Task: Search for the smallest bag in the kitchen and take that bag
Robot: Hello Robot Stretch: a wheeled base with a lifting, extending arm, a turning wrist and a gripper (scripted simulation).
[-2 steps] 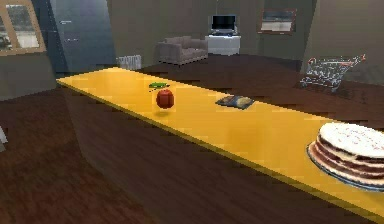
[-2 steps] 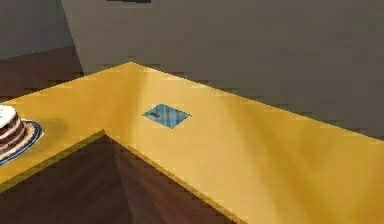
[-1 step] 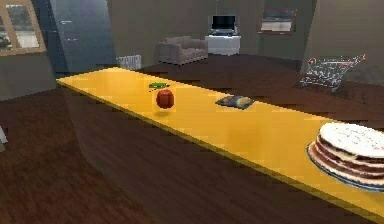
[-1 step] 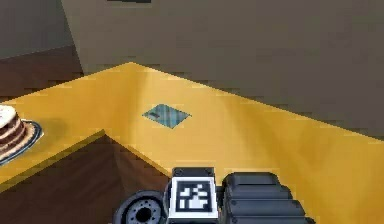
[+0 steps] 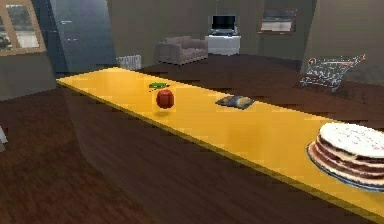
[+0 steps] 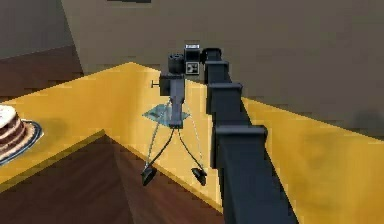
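Although its outline is too faint to call it a bag with certainty, a pale grey-blue flat patch [image 6: 158, 116] lies on the long yellow countertop [image 6: 90, 105], right at the dark body of the gripper [image 6: 173, 176]. Two thin fingers [image 6: 148, 176] run from that body toward the counter's near edge. Whether the pincer grasps anything, or even touches the patch, cannot be told. Behind it, the dark square bar of the arm [image 6: 240, 150] comes in from the near side, with two small white black-marked squares [image 6: 192, 50] at its far end.

Left along the same counter sits a layered white-and-brown cake on a plate [image 6: 8, 130]. Farther left still lie a dark flat rectangular thing [image 5: 235, 101] and a round red apple [image 5: 165, 98], with a small green thing [image 5: 158, 86] just behind it.

Beyond the counter, far right, stands a whitish wiry mesh thing [image 5: 330, 72]; bag or basket, I cannot tell. A grey armchair [image 5: 183, 49] and a dark screen on a white stand [image 5: 223, 24] stand in the far room.
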